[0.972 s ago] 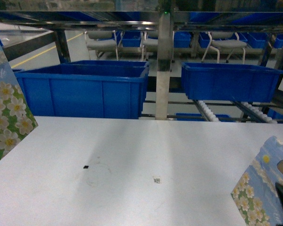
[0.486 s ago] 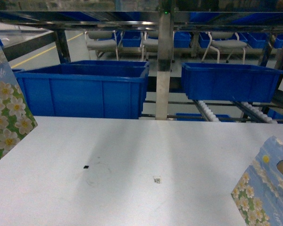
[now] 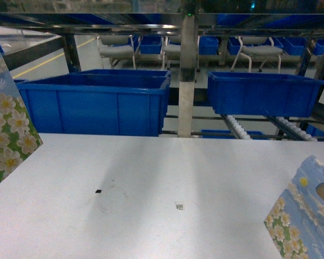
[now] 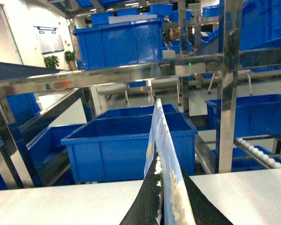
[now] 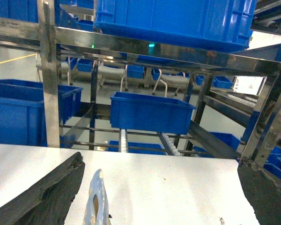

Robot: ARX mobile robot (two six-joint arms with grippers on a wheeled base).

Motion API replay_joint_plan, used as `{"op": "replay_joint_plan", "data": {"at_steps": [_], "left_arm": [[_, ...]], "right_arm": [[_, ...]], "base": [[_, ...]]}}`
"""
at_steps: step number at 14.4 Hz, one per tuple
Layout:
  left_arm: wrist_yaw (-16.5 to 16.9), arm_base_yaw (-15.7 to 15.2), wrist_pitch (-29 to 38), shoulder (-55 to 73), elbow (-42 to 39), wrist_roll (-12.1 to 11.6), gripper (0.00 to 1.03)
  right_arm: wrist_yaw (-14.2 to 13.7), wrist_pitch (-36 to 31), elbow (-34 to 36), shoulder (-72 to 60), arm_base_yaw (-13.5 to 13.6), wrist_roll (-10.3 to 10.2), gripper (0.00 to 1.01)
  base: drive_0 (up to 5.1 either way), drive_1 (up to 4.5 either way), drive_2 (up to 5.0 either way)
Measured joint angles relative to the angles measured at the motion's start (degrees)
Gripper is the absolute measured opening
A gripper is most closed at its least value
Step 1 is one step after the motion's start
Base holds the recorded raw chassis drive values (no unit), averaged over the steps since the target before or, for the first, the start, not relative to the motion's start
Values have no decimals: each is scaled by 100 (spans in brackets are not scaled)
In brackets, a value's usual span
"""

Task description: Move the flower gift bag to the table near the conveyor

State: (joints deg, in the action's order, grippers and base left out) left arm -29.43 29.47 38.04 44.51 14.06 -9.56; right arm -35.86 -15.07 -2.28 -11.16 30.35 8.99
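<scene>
So the biggest thing is the conveyor point(image 3: 243, 128), a shiny stainless steel frame with sloping tracks of little white rollers, running behind everything. Chunky blue plastic bins point(image 3: 97, 102) with ribbed rims sit on it, glossy and boxy. In front of it is the table point(image 3: 151, 178), a big flat matte white top, smooth, with a tiny square code sticker point(image 3: 179, 206) and a small black mark point(image 3: 98, 191) on it.

Two flower gift bags are visible in the head view. The left gift bag point(image 3: 8, 124) pokes in at the left edge, flat glossy paper with white-and-yellow blossoms on green. In the left wrist view that bag is seen edge-on, thin as a card, pinched between the left gripper point(image 4: 161, 206)'s dark, rough-looking fingers, so that one is clamped on the bag.

The right gift bag point(image 3: 305, 216) stands at the lower right corner of the table, pale blue with daisies and a cut-out handle slot. In the right wrist view it sits upright between the right gripper point(image 5: 164, 187)'s fingers, which are spread wide and well apart from the paper, not touching it.
</scene>
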Motion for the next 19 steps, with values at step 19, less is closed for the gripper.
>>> {"op": "replay_joint_plan", "data": {"at_steps": [19], "left_arm": [[-723, -273, 3532, 6885, 1683, 529, 2]], "right_arm": [[-37, 44, 0, -11, -2, 11, 98]], "base": [[0, 0, 0]]}}
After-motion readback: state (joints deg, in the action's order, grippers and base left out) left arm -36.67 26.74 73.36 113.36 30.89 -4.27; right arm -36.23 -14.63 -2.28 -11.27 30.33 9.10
